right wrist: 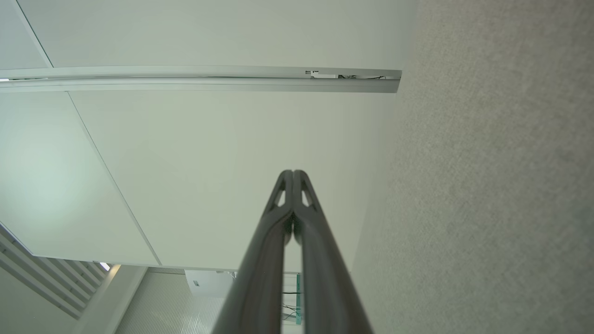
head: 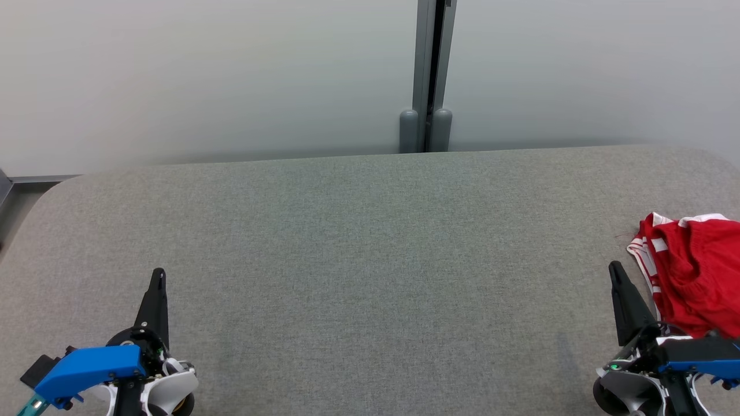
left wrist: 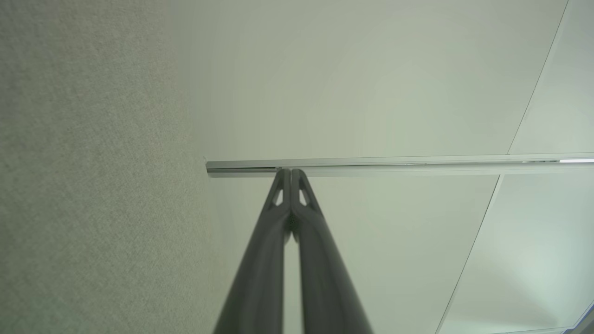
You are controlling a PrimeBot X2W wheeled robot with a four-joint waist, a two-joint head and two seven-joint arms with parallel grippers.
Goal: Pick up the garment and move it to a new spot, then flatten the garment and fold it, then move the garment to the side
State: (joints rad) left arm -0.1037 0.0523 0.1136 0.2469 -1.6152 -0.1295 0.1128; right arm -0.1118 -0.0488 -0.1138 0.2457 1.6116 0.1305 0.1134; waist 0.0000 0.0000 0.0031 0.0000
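Over at the right edge of the grey table point(head: 370, 242), the red-and-white garment point(head: 696, 271) lies bunched just beside the right gripper point(head: 614, 267); left gripper point(head: 158, 273) sits well apart, both with fingers pressed together, empty

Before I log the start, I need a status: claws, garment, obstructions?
Left claw shut, empty. Right claw shut, empty, beside garment. Red garment crumpled at right edge of table, not yet lifted. Nothing blocking.
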